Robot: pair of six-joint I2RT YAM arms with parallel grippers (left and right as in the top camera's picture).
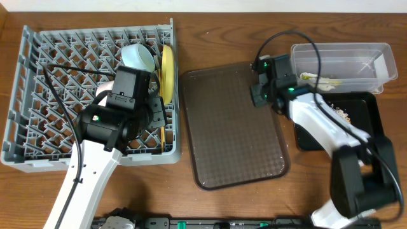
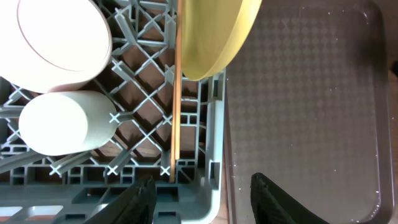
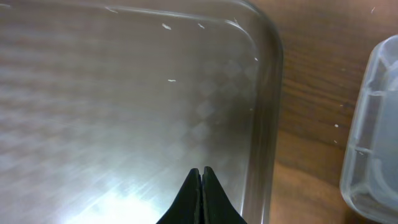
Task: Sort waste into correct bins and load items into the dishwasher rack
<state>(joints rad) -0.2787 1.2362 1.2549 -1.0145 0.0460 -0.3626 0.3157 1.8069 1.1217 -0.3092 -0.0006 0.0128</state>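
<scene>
Black fingertips of the left gripper (image 2: 202, 199) fill the bottom of its wrist view, spread apart with nothing between them, so it is released. Just beyond them and slightly to one side lies a thin wooden chopstick (image 2: 177, 93). Its long axis runs straight away from the fingers, parallel to the near wall of the large grey lattice dishwasher rack (image 2: 211, 124). I cannot make out a second stick apart from it.

A round pale-yellow plate (image 2: 211, 37) stands on edge beside the stick's far end. A small cream cup (image 2: 53, 121) and a pale round bowl (image 2: 56, 43) sit further into the rack.

The left arm is plainly the nearer one to all of these. Any re-seating of the stick would call for a grip across its length.

Outside the rack lies the large brown textured serving tray (image 2: 305, 93). The right gripper (image 3: 200, 180) hangs over its corner, clenched tight, with nothing visible in its tips and only a few pale specks around.

Further right, the clear plastic rectangular tub (image 1: 343, 54) holds the crumpled green-and-yellow wrapper (image 1: 318, 77). The glossy black tray (image 1: 369, 127) carries off-white crumbs (image 1: 343, 114).

Everything rests on a dark wooden table (image 1: 210, 32), and only a white strip shows beyond it
</scene>
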